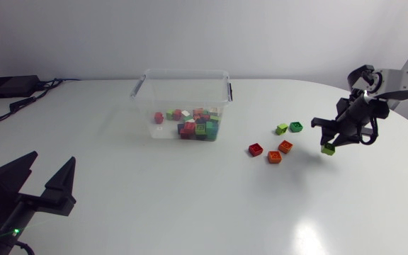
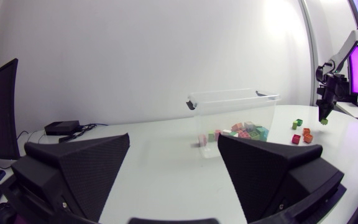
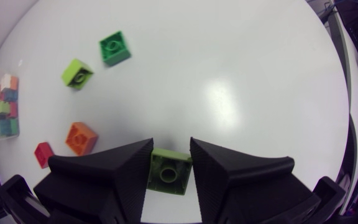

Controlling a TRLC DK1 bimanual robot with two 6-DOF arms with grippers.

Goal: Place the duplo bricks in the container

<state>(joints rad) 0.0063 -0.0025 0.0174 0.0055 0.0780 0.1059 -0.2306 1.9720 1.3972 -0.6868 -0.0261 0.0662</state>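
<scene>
The table (image 1: 190,212) carries the container (image 1: 181,71), which in the head view lies at about 10 o'clock from the right gripper (image 1: 329,144). It holds a jumble of bricks (image 1: 193,128) too tangled to count. The left gripper (image 1: 48,177) rests released at 8 o'clock, well apart from everything. The right gripper is clenched on a light green brick (image 3: 169,173), whose sides the fingers hide. Five loose bricks (image 1: 274,157) lie between it and the container, so the right gripper is the nearer.
</scene>
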